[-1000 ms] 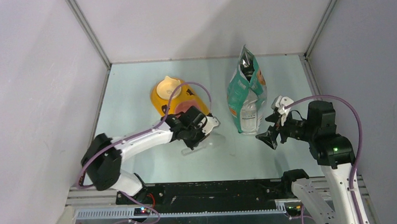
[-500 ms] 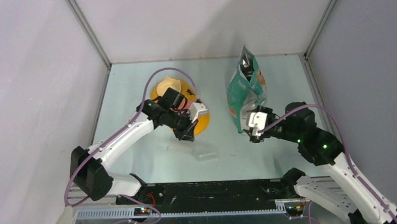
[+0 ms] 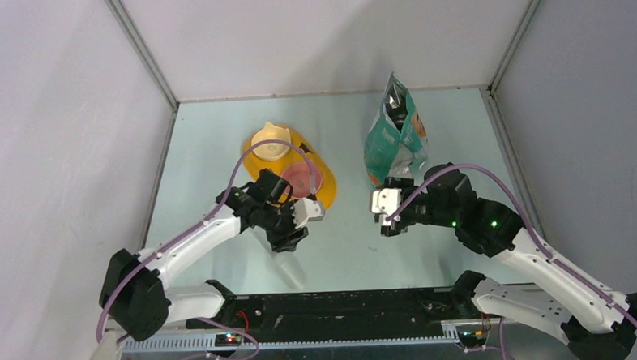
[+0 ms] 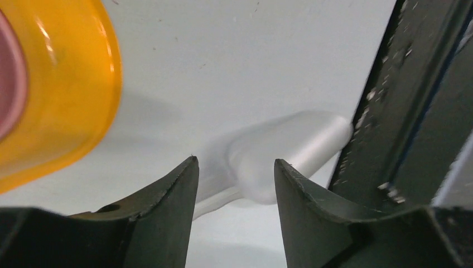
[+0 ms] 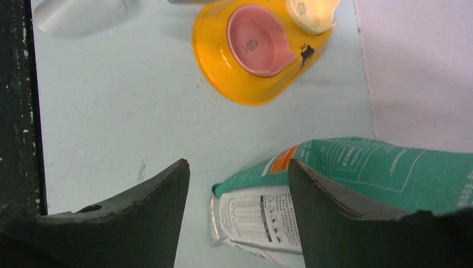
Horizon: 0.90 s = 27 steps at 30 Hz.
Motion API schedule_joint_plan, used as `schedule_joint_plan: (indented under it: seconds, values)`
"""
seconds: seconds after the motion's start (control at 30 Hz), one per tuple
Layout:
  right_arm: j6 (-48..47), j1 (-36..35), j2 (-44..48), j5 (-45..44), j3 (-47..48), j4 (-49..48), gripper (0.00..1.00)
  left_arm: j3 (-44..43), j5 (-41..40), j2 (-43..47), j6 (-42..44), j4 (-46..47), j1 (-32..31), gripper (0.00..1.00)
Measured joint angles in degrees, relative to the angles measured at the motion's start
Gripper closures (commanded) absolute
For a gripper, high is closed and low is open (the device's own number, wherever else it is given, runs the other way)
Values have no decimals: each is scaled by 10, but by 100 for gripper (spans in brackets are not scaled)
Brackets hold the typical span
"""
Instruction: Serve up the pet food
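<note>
Since half a second ago, my left arm has drawn back from above the yellow double-bowl plastic feeder toward the near edge of the pale mint tabletop. My right arm has swung leftward, past the foot of the green-and-white stand-up pouch.

Left jaws: parted to a middling width and gripping nothing. They hang low over the tabletop, just on the near side of the feeder. In the left wrist view the clear plastic scoop lies flat on the tabletop beyond the two tips and in line with the gap between them. I cannot tell whether either tip touches it.

Right jaws: spread wide and empty, level with the pouch's lower left corner. In the right wrist view the pouch's white printed panel shows beyond the gap between the tips. I see no contact with the pouch.

Feeder: its round pink bowl sits nearer the arms and its cream bowl farther back.

Pouch: it stands upright to the right of the feeder and well apart from it, with its top open.

Pet food: I cannot make out any pellets, since the pouch's open mouth shows only a dark interior in the top view.
</note>
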<state>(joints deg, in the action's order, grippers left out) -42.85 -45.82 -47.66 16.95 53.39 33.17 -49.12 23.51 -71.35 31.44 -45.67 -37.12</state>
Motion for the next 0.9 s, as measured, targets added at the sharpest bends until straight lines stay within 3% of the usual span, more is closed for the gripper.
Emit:
schedule_joint_plan:
  seconds: [0.33,0.43,0.9]
  values:
    - [28,25,15,1,-2,42,31,4,-91,17,339,-82,17,43]
    - [39,31,23,5,-14,41,31,4,-108,2,401,-101,36,46]
    - [67,61,44,19,-34,43,30,3,-115,-91,487,-91,48,47]
